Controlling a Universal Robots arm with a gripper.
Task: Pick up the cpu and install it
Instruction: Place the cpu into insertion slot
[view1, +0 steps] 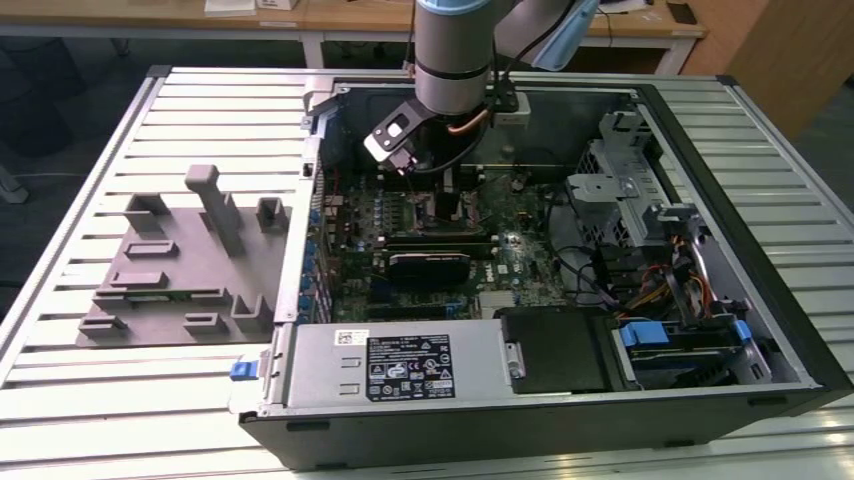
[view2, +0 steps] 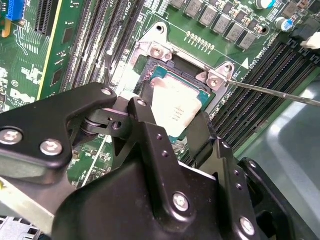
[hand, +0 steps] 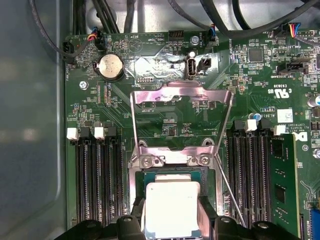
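— Where was the cpu (hand: 171, 207)?
— At the socket (hand: 172, 160), seated or just above, I couldn't tell. The fingers (hand: 208, 222) were clamped on two opposite edges.
— Room around it?
— Little. Slots (hand: 95, 185) flanked both sides, and the lever (hand: 231, 200) ran just beside one finger. The plate (hand: 181, 95) stood flipped open, clear of it

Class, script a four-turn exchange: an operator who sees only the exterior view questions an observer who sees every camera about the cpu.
Operator: The arm blocks my sight. What does it hold?
Observer: In both wrist views the gripper is shut on the cpu, at the socket.
Operator: Is that socket open or closed?
Observer: Open; in the first wrist view its load plate stands swung up.
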